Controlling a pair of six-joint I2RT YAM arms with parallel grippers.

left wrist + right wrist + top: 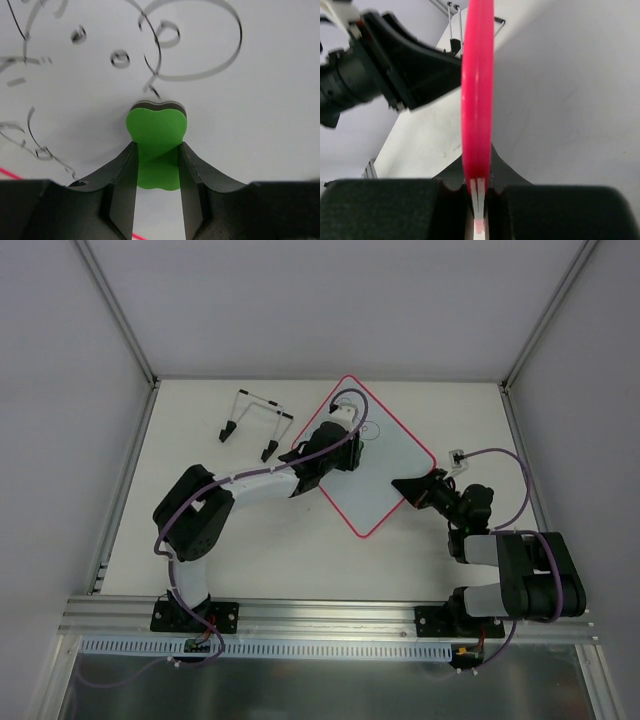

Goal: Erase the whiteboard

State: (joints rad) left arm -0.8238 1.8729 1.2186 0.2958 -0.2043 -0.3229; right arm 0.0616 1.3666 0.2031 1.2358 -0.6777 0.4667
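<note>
The whiteboard (385, 475), white with a pink-red rim, is held up, turned like a diamond, above the middle of the table. Black drawing lines (190, 45) remain on it. My left gripper (345, 430) is over its upper part, shut on a green eraser block (156, 135) whose dark felt edge touches the board just below a drawn loop. My right gripper (408, 487) is shut on the board's right rim (477, 100), which runs edge-on between its jaws in the right wrist view.
A wire stand with black feet (255, 420) sits at the back left of the table. The left arm (195, 515) reaches across the table's left half. A small white part of the right arm is near the board's right corner.
</note>
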